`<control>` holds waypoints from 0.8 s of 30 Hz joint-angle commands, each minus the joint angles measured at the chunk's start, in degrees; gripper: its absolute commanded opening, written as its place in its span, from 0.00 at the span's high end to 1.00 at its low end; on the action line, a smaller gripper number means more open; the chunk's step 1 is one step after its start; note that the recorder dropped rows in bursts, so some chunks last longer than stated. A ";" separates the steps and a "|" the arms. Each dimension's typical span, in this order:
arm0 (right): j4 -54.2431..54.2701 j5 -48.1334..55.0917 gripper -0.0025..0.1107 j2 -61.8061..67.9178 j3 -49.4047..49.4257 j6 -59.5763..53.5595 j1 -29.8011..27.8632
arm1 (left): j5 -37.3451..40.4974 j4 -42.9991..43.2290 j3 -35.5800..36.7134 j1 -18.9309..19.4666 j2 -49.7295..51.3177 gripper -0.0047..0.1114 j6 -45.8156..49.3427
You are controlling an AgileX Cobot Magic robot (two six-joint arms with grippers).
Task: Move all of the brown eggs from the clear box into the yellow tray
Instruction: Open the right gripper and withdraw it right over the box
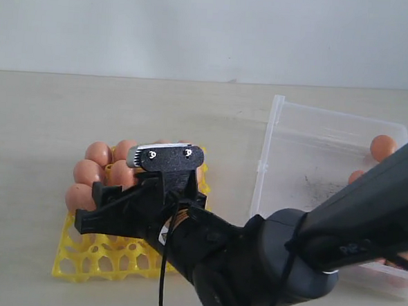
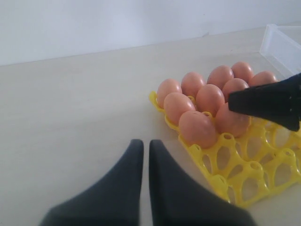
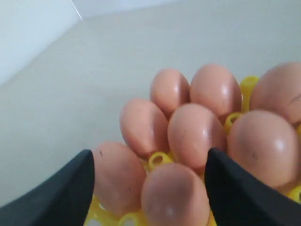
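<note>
Ten brown eggs (image 2: pixel 197 128) visible in one yellow tray (image 2: pixel 235 181). One clear box (image 1: pixel 316 135), right of frame, at least three more brown eggs showing inside.

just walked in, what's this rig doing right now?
It's moving brown eggs from the clear box into the yellow tray. The right pincer hangs open over the tray, two seated eggs showing between its jaws, neither visibly gripped. The left pincer is shut and idle beside the tray. The tray's near cups are empty, and at least two more eggs lie in the box.
</note>
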 commanded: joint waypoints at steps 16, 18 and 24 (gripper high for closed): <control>21.38 -20.89 0.48 -30.96 27.29 -41.83 -0.56 | -0.19 0.09 0.15 -0.26 -0.15 0.92 -0.45; 22.31 -20.89 0.48 -31.82 27.29 -43.73 -0.56 | -0.19 0.09 0.15 -0.26 -0.15 0.92 -0.45; 22.29 -20.89 0.48 -33.12 27.29 -45.16 -0.56 | -0.19 0.09 0.15 -0.26 -0.15 0.92 -0.45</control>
